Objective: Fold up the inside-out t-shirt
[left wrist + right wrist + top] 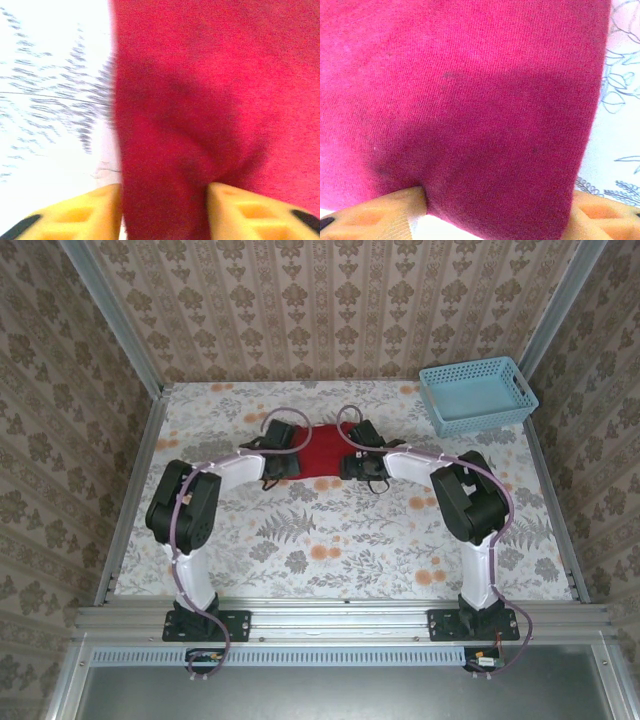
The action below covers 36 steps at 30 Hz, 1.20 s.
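Yellow fingers (85, 215) of the left gripper (164, 200) sit at the bottom edge of the left wrist view, and the red shirt (215, 100) is bunched between them. Creases in the cloth run down into the gap, but this gripper is half open and opening. The shirt's left edge runs up the picture. Beside it lies the pale table cover, blurred.

On the right wrist view the right gripper (497, 205) has its fingers (600, 210) wider apart. Red cloth fills the whole gap and touches both of them, with a small dent at the left finger. Whether they squeeze the cloth or only stand around it, I cannot tell.

From above, the shirt lies as a small flat red patch on the table (330, 540), in the middle and toward the far side. Both grippers are on its near part, the left one on the left side and the right one on the right side. The two arms reach to it from the near edge with bent elbows.

A light-blue basket (480, 424) stands in the far right corner, well apart from the shirt. The table cover has a pattern of ferns and orange flowers.
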Available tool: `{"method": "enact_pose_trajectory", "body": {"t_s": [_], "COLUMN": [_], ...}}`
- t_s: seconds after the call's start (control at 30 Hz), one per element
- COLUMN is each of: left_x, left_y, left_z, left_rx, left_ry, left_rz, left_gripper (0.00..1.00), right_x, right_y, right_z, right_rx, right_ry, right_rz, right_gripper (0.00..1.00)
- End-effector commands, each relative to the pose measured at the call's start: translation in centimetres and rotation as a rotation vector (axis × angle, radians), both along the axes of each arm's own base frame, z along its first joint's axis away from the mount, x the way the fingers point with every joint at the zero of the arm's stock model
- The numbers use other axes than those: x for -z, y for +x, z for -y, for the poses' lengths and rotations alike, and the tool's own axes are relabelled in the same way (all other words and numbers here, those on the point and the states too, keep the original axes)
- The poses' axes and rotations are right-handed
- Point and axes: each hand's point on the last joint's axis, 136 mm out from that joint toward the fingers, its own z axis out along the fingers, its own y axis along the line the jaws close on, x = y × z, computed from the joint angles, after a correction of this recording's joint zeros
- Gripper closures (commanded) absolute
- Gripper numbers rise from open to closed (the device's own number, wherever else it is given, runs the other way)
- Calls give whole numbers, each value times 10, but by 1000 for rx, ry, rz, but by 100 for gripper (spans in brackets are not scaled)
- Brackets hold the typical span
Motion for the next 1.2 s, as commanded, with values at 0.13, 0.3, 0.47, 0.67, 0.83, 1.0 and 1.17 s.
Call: {"method": "enact_pose_trajectory", "body": {"t_s": [0.13,0.3,0.47,0.67,0.83,1.0,1.17], "left_x": [-59,-57,-33,3,22,12,5], "left_y": [-10,-14,0,13,16,28,54], "left_z": [1,70,111,101,54,-19,-84], "left_rx": [2,104,176,172,188,160,136], "left_ry": [173,53,137,202,231,263,273], "left_rz": [46,63,17,-58,-140,-147,-166], "left_gripper": [34,29,21,19,19,19,19], "right_x": [-44,-68,-79,-85,-81,-84,-89], "right_y": [-13,-36,-71,-119,-142,-145,-144], "right_z": [22,59,95,114,125,128,128], "right_rx": [39,120,199,268,301,309,311], "right_ry": [42,46,14,125,146,152,155], "right_rz": [37,81,117,130,143,161,172], "right_gripper": [27,21,13,6,3,2,1]}}
